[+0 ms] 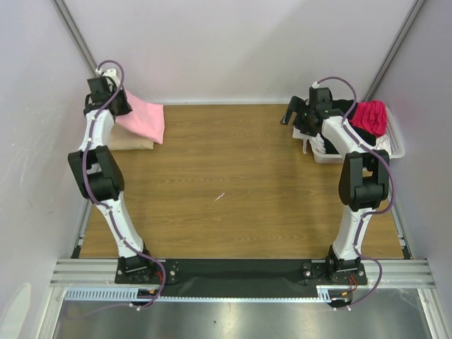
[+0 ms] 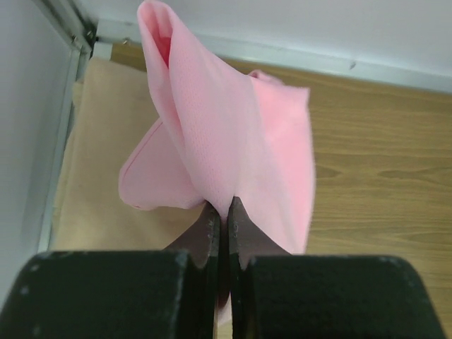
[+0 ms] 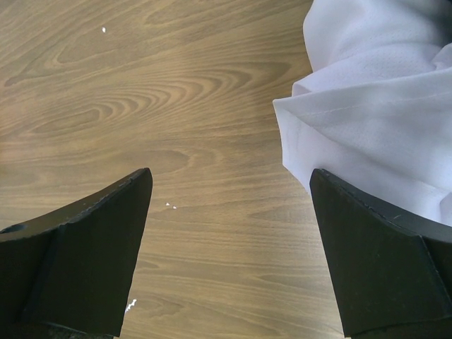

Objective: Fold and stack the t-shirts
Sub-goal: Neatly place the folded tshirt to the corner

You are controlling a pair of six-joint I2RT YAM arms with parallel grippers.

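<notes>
Wood-grain tabletop runs from the arm bases to pale walls. At its far left we see the left jaws clamped on the pink t-shirt, above the tan t-shirt. The right wrist and overhead views show the right jaws spread apart beside the white t-shirt. Only the overhead view shows the magenta t-shirt in the basket.

The table is wood-grain board with a smooth, low-sheen finish. The pink t-shirt and white t-shirt are matt cloth with a fine pitted knit; the tan t-shirt looks smoother. The basket is white plastic.
</notes>
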